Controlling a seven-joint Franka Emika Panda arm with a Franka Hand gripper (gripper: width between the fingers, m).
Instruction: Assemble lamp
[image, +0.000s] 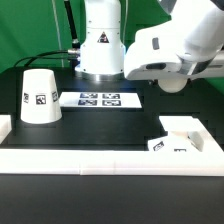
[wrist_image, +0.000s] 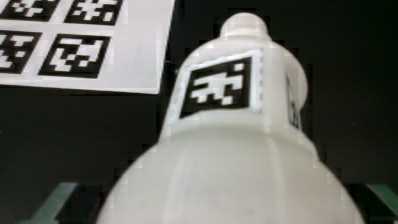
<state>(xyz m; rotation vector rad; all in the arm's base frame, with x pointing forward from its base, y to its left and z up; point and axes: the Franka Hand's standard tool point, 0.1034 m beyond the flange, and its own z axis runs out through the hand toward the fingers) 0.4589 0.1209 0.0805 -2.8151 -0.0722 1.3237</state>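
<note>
My gripper (image: 172, 82) hangs above the table at the exterior view's right and is shut on the white bulb (wrist_image: 222, 120). In the wrist view the bulb's round end fills the space between both dark fingers (wrist_image: 61, 204), and its narrow end points away toward the table. The bulb carries a square tag. In the exterior view only a rounded white bit of the bulb (image: 174, 86) shows under the hand. The cone shade (image: 40, 97) stands at the left. The flat square base (image: 181, 138) lies at the right, below and in front of the gripper.
The marker board (image: 98, 98) lies at the back middle of the black table, and its corner shows in the wrist view (wrist_image: 68, 40). A white rail (image: 100, 160) borders the front and sides. The robot pedestal (image: 100, 45) stands behind.
</note>
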